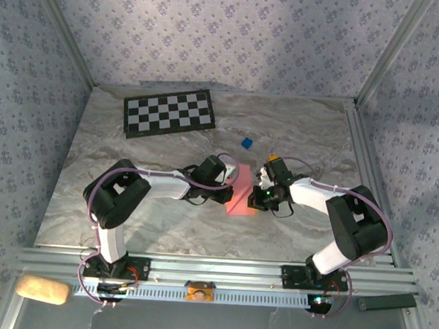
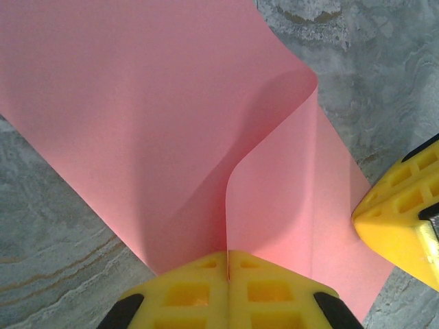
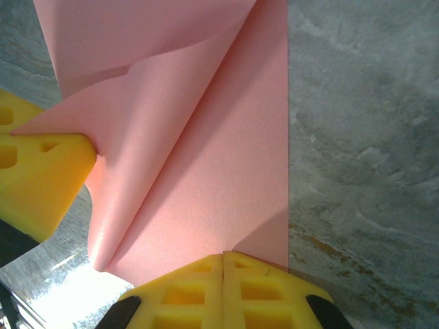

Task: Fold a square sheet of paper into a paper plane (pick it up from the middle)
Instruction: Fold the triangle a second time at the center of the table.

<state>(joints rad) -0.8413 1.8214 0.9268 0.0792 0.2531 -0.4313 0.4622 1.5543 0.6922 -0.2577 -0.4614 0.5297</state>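
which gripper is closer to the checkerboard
Left. The left gripper pinches the pink sheet off the near right corner of the checkerboard mat; the right gripper pinches it farther right.

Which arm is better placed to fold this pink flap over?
Probably left: the left gripper is shut on the curled-up flap of the square sheet of paper, while the right gripper clamps its flatter straight edge.
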